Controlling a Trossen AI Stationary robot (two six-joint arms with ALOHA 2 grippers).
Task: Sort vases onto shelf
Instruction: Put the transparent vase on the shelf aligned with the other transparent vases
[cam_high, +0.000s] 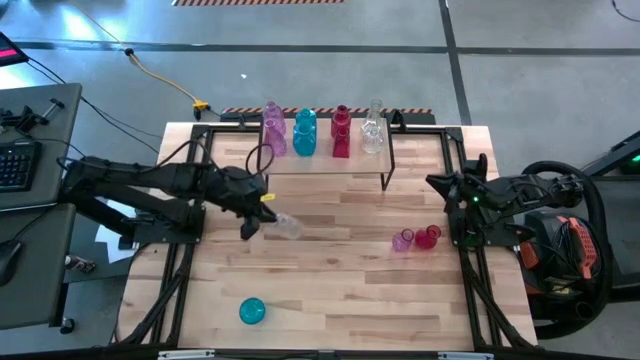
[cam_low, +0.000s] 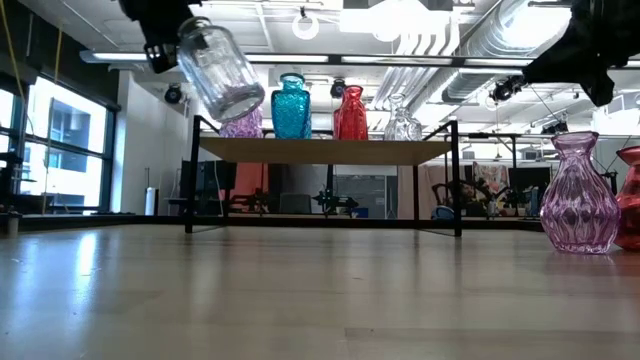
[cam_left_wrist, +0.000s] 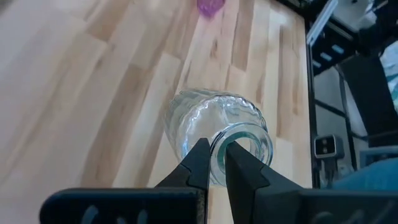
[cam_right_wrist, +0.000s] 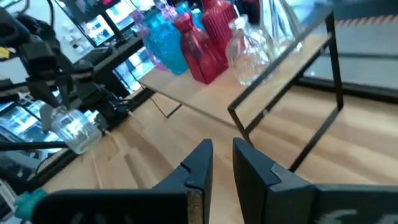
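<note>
My left gripper (cam_high: 262, 212) (cam_left_wrist: 216, 152) is shut on a clear ribbed glass vase (cam_high: 286, 227) (cam_low: 220, 70), carried above the table's middle-left. The shelf (cam_high: 325, 163) (cam_low: 325, 150) stands at the far edge. Its light wood top bears two pink vases (cam_high: 273, 130), two teal ones (cam_high: 304, 133), two red ones (cam_high: 341, 130) and two clear ones (cam_high: 373, 128), all upright on their bases. A pink vase (cam_high: 403, 240) (cam_low: 580, 195) and a red vase (cam_high: 428, 236) stand on the table's right. A teal vase (cam_high: 251, 311) sits near the near edge. My right gripper (cam_high: 440, 183) (cam_right_wrist: 222, 149) hovers right of the shelf, open by a narrow gap. My left gripper pinches the rim of the clear vase's mouth (cam_left_wrist: 219, 163), with one finger (cam_left_wrist: 239, 168) inside the opening and the other (cam_left_wrist: 198, 160) outside it. The vase is lifted clear of the table and tilted, its base (cam_low: 240, 100) pointing down and away from the fingers.
The shelf's black wire legs (cam_high: 388, 170) stand on the tabletop, with open room beneath. There is bare wood between the carried vase and the pink and red pair. The arms' black frames run along the table's left and right edges.
</note>
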